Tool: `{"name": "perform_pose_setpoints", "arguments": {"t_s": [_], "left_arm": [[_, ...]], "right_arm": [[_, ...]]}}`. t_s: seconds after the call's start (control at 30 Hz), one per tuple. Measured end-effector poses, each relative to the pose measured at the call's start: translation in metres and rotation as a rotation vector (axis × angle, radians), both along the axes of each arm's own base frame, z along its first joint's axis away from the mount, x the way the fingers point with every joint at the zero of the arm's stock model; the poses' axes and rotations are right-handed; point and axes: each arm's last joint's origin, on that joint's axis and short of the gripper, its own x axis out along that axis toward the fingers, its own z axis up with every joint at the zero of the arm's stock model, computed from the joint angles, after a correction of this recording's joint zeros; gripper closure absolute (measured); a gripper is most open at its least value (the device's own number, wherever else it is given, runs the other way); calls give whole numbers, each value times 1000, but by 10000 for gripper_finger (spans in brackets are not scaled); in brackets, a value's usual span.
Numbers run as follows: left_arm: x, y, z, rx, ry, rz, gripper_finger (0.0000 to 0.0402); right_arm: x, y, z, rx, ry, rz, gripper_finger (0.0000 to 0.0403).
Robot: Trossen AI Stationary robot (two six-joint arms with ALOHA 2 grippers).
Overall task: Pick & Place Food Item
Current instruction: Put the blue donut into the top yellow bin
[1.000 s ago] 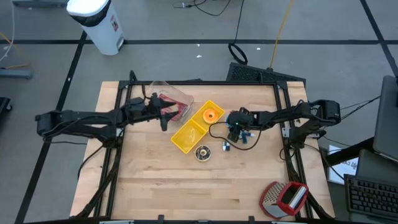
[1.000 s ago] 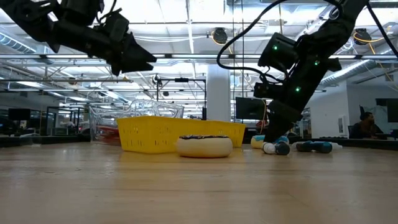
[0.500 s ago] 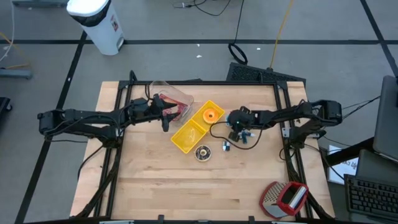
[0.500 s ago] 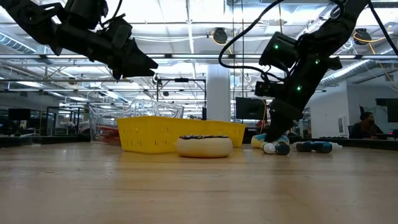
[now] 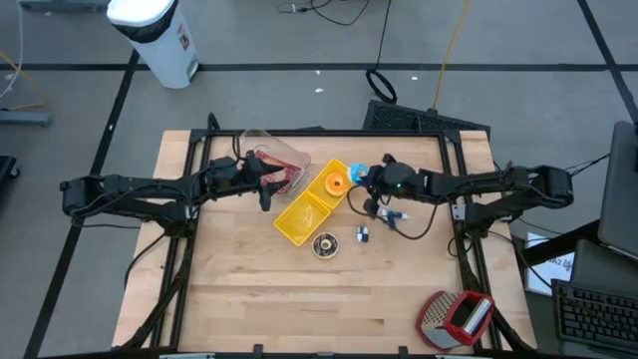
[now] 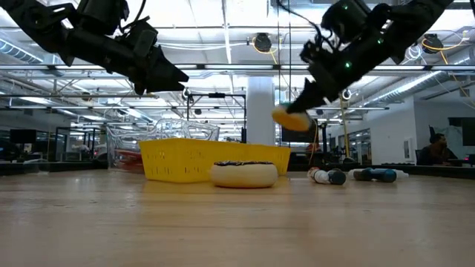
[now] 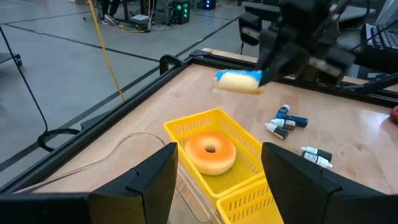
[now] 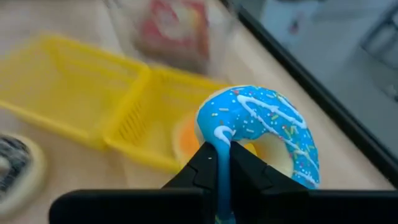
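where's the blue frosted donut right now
The blue frosted donut is pinched in the right gripper, lifted off the table beside the yellow basket.

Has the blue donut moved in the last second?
Yes. The right hand has lifted the blue donut off the table by the small bottles and carried it toward the yellow tray, near the orange donut.

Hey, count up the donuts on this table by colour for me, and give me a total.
Blue-iced donut, held up in the right tool: 1
Orange donut, in the yellow basket: 1
Dark-topped donut, on the table beside the basket: 1
Total: 3
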Motion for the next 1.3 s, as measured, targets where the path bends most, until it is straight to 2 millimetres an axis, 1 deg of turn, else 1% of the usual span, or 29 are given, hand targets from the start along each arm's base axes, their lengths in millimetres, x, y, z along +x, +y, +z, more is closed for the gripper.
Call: {"name": "perform_pose_setpoints", "arguments": {"t_s": [0.1, 0.17, 0.37, 0.47, 0.57, 0.83, 0.97, 1.13, 1.3], "left_arm": [[0, 0, 0, 0, 0, 0, 167], [0, 0, 0, -1, 0, -1, 167], [0, 0, 0, -1, -1, -1, 167], [0, 0, 0, -6, -3, 0, 167], [0, 0, 0, -16, -6, 2, 167], [0, -1, 0, -27, -8, 2, 167], [0, -1, 0, -27, -8, -1, 167], [0, -1, 0, -28, -8, -5, 167], [0, -1, 0, -27, -8, -5, 167]], "right_arm": [[6, 0, 8, -19, -93, 67, 391], [12, -1, 10, -26, -101, 84, 390], [36, -5, 13, -53, -44, 158, 390], [51, -9, 9, -86, 21, 183, 390], [59, -15, 0, -82, 82, 180, 390], [65, -30, -28, -51, 170, 147, 390], [66, -34, -40, -40, 214, 141, 389], [67, -34, -43, -48, 223, 151, 376], [68, -34, -41, -56, 203, 149, 343]]}}
